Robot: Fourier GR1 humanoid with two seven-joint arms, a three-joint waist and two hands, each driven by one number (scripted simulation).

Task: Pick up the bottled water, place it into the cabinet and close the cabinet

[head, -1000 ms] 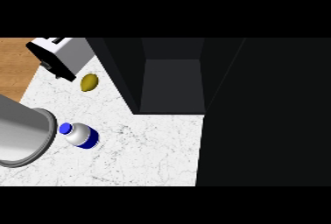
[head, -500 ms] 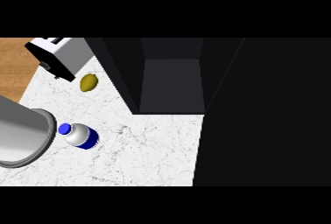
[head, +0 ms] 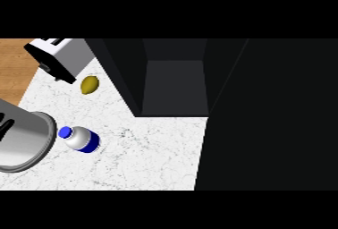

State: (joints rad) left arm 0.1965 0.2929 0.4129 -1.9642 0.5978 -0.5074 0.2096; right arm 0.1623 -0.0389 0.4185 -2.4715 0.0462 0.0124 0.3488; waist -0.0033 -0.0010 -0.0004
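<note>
White speckled counter fills the lower middle of the head view, with a strip of wood floor or tabletop showing past its far-left edge. At the left edge a large grey cylinder pokes in; it looks like a metal container with a rim, and black fingertips show over it, but I cannot tell whether the fingers are open or closed. No more than the fingertips of one hand is visible.

Just beside that cylinder, touching or almost touching its rim, stands the water bottle, seen from nearly straight above: blue cap, pale rounded shoulders, a blue band lower down. Further back sits a toaster, silver with dark trim, and near it a small yellow fruit, perhaps a lemon, well apart from the bottle.

To the right rises the dark cabinet, its door open and the inside showing as a grey recess. A wide black panel, probably the open door, covers the right side.

The bottle is likely light, stiff enough to hold its shape, and smooth, so it may slip or tip. Its cap is too small to grasp well; taking it round the body, at the blue band below the shoulder, looks safest. Nothing has been picked up yet.
</note>
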